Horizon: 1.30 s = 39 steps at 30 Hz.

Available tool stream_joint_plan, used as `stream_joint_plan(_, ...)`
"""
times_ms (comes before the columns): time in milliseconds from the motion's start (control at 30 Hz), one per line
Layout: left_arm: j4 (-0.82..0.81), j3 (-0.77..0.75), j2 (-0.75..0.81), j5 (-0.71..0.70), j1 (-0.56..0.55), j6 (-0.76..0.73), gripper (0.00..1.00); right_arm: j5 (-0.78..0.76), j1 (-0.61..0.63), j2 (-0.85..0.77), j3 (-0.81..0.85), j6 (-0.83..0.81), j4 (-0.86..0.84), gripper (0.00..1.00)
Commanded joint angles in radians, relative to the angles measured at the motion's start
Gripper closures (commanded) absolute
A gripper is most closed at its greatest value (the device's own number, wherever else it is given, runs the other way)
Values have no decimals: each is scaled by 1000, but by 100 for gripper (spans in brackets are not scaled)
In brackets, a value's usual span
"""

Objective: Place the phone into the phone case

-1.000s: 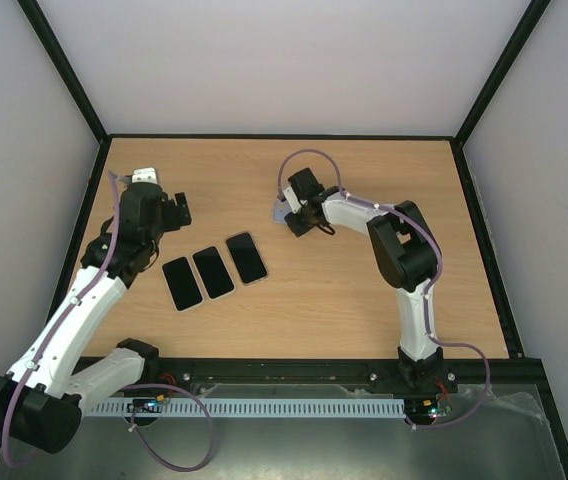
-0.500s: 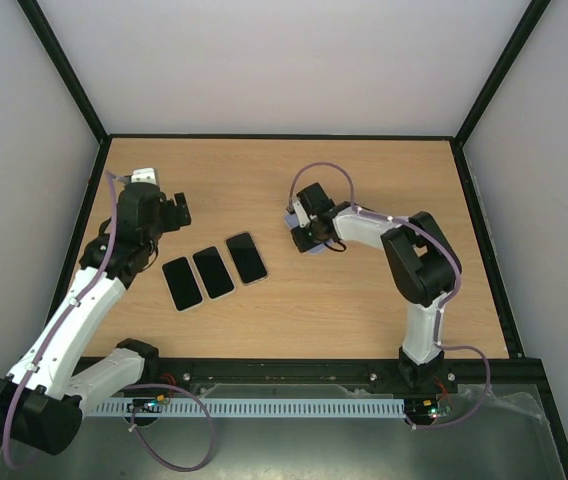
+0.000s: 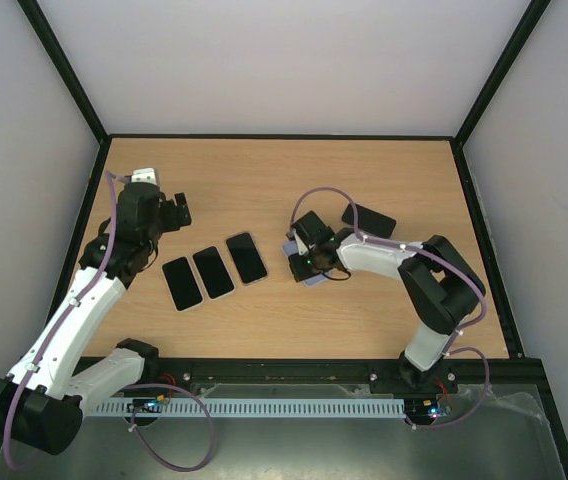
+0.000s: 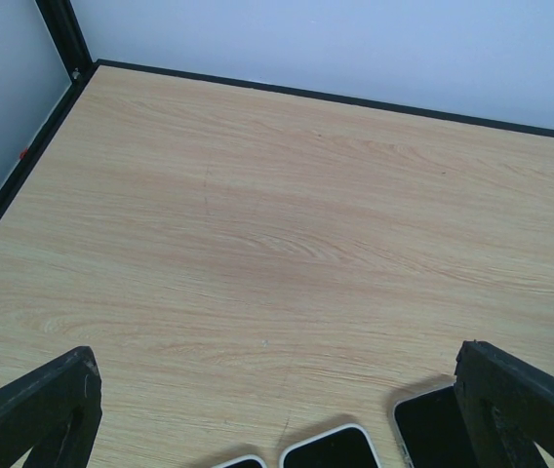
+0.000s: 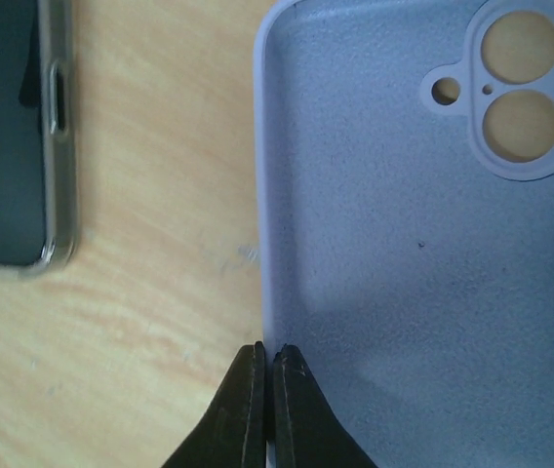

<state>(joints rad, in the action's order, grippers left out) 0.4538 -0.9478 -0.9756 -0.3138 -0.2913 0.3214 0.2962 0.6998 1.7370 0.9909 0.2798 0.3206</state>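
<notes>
Three black-screened phones lie side by side left of the table's middle. Their top ends show at the bottom edge of the left wrist view. My left gripper hovers behind them, open and empty. The lavender phone case lies inside-up with its camera holes at the far end. My right gripper is shut on its left side wall. From above, the case is mostly hidden under that gripper. One phone lies just left of the case.
A dark, flat, phone-shaped thing lies behind the right forearm. Black frame rails and pale walls border the wooden table. The back rail shows in the left wrist view.
The right gripper closed on the case's wall and drew the case nearer and slightly right, uncovering the dark flat thing behind it. The left arm stayed still.
</notes>
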Motion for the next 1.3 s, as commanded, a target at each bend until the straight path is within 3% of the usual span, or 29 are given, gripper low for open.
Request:
stream_joint_plan(0,-17,11,10,6,7,-10,1,-16,48,-65,-65,92,26,97)
stream_joint_plan(200,-18,12,10,18,8,-12,1,-17,63,-106,-115,92,56,90)
stream_joint_plan(400,-18,12,11,23,8,-12,1,-27,64,-135,-81,81,101,64)
stream_joint_plan(567,-18,12,10,27,8,-13,1,-119,44,-110,84,40,194,44)
stream_joint_plan(800,-20,14,13,32,8,-13,1,-253,-120,-12,266,35,202,18)
stream_joint_plan(1000,-20,13,8,58,11,-16,1,-218,-294,114,358,90,62,8)
stream_joint_plan(1267,-21,17,5,84,9,-21,1,-158,-437,294,472,165,-56,8)
